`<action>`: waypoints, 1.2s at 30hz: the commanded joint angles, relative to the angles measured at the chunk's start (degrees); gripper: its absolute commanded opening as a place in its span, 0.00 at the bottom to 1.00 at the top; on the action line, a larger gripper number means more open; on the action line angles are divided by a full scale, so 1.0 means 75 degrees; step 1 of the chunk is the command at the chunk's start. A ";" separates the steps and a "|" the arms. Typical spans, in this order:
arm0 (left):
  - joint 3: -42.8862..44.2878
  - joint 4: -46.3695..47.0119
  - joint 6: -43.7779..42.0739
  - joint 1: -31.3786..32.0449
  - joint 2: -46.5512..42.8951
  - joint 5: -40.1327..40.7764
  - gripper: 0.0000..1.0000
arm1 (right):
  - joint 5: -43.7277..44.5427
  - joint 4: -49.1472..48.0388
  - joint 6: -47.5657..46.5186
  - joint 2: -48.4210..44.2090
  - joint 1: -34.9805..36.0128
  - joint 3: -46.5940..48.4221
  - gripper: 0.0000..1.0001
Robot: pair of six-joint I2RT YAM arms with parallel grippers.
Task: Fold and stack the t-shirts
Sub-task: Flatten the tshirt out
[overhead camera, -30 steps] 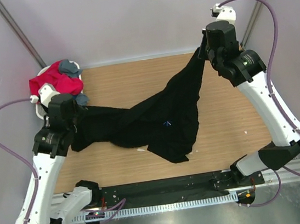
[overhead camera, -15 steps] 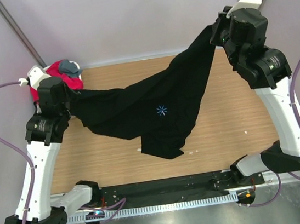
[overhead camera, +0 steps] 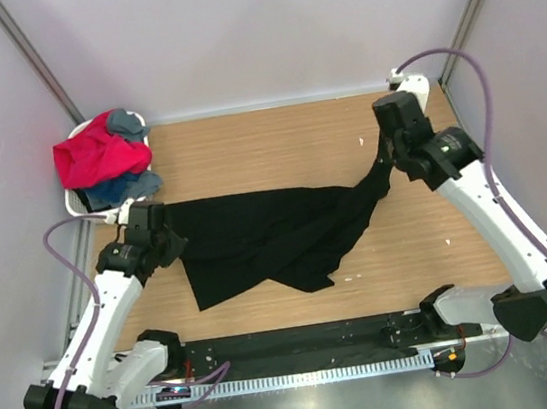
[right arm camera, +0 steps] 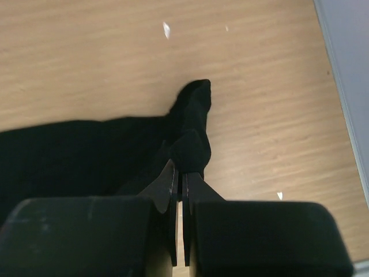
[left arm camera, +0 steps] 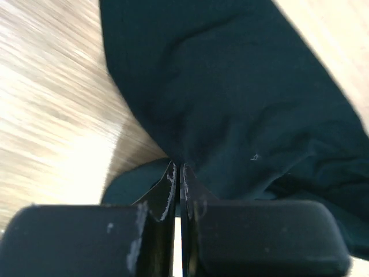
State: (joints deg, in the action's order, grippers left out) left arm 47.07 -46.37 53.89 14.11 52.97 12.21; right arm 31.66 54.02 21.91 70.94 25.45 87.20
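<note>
- The black t-shirt (overhead camera: 268, 235) lies across the middle of the wooden table (overhead camera: 275, 139).
- The left gripper (left arm camera: 177, 173) pinches its left end tight.
- The right gripper (right arm camera: 180, 173) pinches its right end tight.
- A red-pink t-shirt (overhead camera: 96, 159) sits in the white basket (overhead camera: 72, 202), upper left.

Five t-shirts in all. One black t-shirt (overhead camera: 268, 235) lies across the middle of the tabletop (overhead camera: 246, 148). Four more are heaped at the far-left corner: one red-pink t-shirt (overhead camera: 96, 157), one grey t-shirt (overhead camera: 126, 121), one blue t-shirt (overhead camera: 120, 189) and one black t-shirt. One white basket (overhead camera: 74, 204) sits under that heap.

There are two arms, one left arm (overhead camera: 98, 328) and one right arm (overhead camera: 497, 215). There are two pincers, one left pincer (overhead camera: 170, 240) and one right pincer (overhead camera: 380, 157). Two purple cables (overhead camera: 475, 87) show, one per arm. There is one tabletop. Three small white specks (overhead camera: 362, 139) dot the wood.
</note>
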 commanded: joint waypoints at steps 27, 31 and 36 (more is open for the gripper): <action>-0.3297 -0.0720 0.2388 0.0252 -0.2246 -0.0878 0.65 | -0.1175 -0.1789 -0.0191 0.2050 -0.0382 -0.1232 0.01; -0.3510 -0.0450 0.2460 0.0252 -0.2317 -0.0901 0.59 | -0.1057 -0.1625 -0.0168 0.2015 -0.0382 -0.1232 0.01; -0.3475 -0.0427 0.2342 0.0252 -0.2001 -0.0819 0.52 | -0.0975 -0.1601 -0.0121 0.2014 -0.0382 -0.1290 0.01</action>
State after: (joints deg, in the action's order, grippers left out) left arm 20.38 -51.07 70.54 15.84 36.88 5.74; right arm 23.38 42.35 21.12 87.15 22.74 77.69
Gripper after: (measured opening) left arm 0.538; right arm 0.044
